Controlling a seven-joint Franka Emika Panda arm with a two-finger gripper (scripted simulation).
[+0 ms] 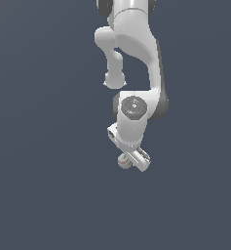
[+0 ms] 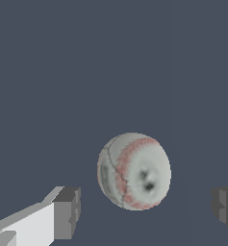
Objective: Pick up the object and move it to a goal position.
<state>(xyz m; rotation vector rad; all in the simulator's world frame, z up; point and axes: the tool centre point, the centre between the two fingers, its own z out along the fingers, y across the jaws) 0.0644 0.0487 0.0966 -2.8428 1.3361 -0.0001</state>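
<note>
The ball (image 2: pixel 133 171) sits between my fingers (image 2: pixel 66 213), touching neither, so my claw (image 2: pixel 146 211) is spread wide with nothing in it. I judge it light, hard and a little slick, likely to roll, so I would pinch it across its widest middle. Being round it has no long axis or heading; its red seam curves across the face toward me.

A glossy white arm (image 1: pixel 136 44) of rounded segments with dark grey joint caps and grey-padded gripper (image 2: pixel 144 211) fingers
</note>
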